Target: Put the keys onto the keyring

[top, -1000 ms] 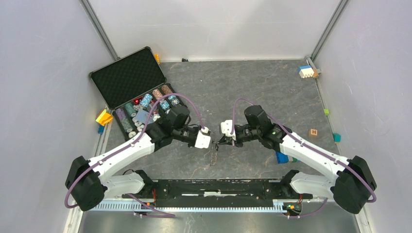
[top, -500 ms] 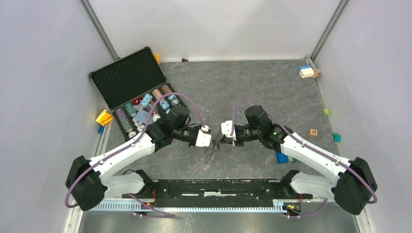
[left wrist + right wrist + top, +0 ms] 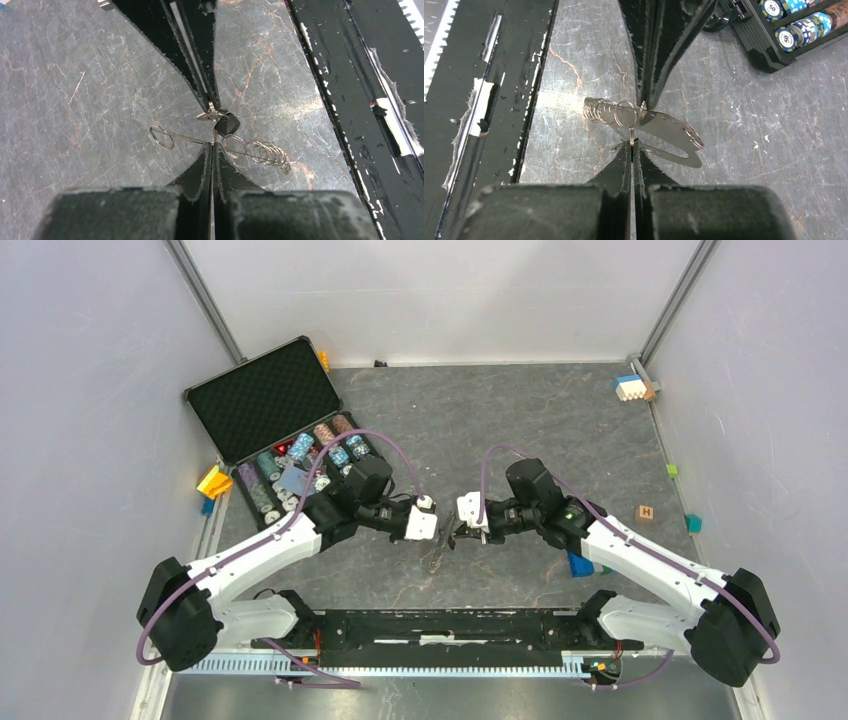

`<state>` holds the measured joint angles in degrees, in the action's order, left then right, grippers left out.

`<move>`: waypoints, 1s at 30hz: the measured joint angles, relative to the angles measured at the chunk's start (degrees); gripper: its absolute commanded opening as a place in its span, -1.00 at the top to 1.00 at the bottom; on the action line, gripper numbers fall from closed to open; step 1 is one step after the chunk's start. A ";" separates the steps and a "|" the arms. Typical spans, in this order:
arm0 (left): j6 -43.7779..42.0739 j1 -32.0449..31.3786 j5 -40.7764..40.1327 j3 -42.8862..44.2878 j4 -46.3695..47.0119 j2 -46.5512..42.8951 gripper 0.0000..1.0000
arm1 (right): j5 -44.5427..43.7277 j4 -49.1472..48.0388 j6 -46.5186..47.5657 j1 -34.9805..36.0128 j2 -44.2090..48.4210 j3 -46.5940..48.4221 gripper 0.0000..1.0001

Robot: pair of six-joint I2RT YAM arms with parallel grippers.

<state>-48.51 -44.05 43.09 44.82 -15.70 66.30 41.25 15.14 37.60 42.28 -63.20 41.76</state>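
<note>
Two pinch grips, tip to tip over the table [image 3: 500,420]: my left gripper [image 3: 213,145] holds the keyring [image 3: 669,131], my right gripper [image 3: 632,144] the black-headed key [image 3: 229,123].

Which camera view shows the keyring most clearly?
The right wrist view: the keyring fills the middle, its flat loop and jagged edge plain. The left wrist view shows only wire loops beside the key; the top view, a tiny dark blur.

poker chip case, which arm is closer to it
Left. The left arm crosses right beside the near corner of the open poker chip case; the right arm comes in from the opposite side, well clear of it.
</note>
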 measured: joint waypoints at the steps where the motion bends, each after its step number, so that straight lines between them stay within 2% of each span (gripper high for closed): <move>1: 0.28 0.00 -0.17 0.00 0.20 0.11 0.96 | 0.37 0.07 -0.02 0.00 0.00 0.00 1.00; 14: 4.20 0.00 -2.80 -1.20 5.53 0.46 0.95 | 2.78 -5.16 -6.99 0.00 -1.79 0.00 1.00; 25: 5.95 -0.04 -7.13 -3.02 9.57 0.39 0.96 | -0.02 -9.46 -14.29 -0.46 -4.13 0.00 1.00; 30: 6.97 -0.46 -10.16 -3.23 10.38 0.39 0.96 | -1.22 -10.97 -17.44 -3.15 -4.70 0.00 1.00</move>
<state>-41.54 -44.51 32.93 41.58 -5.32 66.70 40.03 4.16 20.16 39.13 -67.90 41.76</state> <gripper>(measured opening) 0.033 0.010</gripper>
